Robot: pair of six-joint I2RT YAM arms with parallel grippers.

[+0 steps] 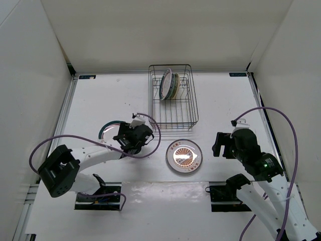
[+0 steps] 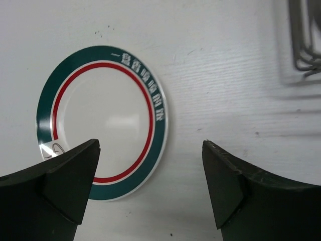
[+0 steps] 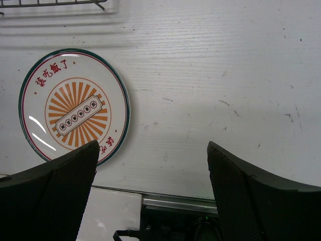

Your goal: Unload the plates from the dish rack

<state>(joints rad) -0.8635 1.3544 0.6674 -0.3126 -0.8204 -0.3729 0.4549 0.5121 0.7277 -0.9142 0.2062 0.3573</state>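
Ahead of the left gripper (image 2: pixel 150 150) — jaws spread, empty, as on the right gripper (image 3: pixel 153 150) — lies the green-rimmed plate (image 2: pixel 103 118); only overhead shows plates (image 1: pixel 168 84) standing in the dish rack (image 1: pixel 183 113).

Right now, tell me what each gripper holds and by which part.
Nothing is held. The left gripper is open above the green-rimmed plate lying flat on the table; the right gripper is open beside the sunburst plate.

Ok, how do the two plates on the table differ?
The green-rimmed plate has a broad rim band and plain white centre; the sunburst plate has a thin dark rim and orange rays. The green-rimmed plate lies partly under the left pincer, the sunburst plate near the dish rack. Both lie flat, face up.
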